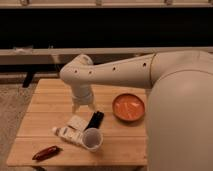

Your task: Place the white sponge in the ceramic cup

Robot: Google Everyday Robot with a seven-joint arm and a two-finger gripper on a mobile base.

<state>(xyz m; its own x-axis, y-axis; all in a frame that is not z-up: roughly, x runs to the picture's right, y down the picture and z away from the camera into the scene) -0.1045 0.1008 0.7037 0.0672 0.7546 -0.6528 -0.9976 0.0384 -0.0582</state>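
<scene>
While the pale arm (120, 70) reaches in over the wooden table (45, 107), the gripper (83, 107) hangs pointing down, behind the ceramic cup (92, 138) and slightly to its left. Its fingers are spread with nothing between them, so it is released. White sponge (76, 122) lies flat just behind-left of the cup, under the gripper, apart from it. Cup stands upright near the front edge. Black oblong object (95, 120) lies right behind the cup, just beside the sponge. White capped tube (66, 133) lies at the cup's left; cannot tell if they touch. Orange bowl (128, 107) sits behind-right of the cup. Dark red object (46, 152) lies well left of the cup, nearer the front.
</scene>
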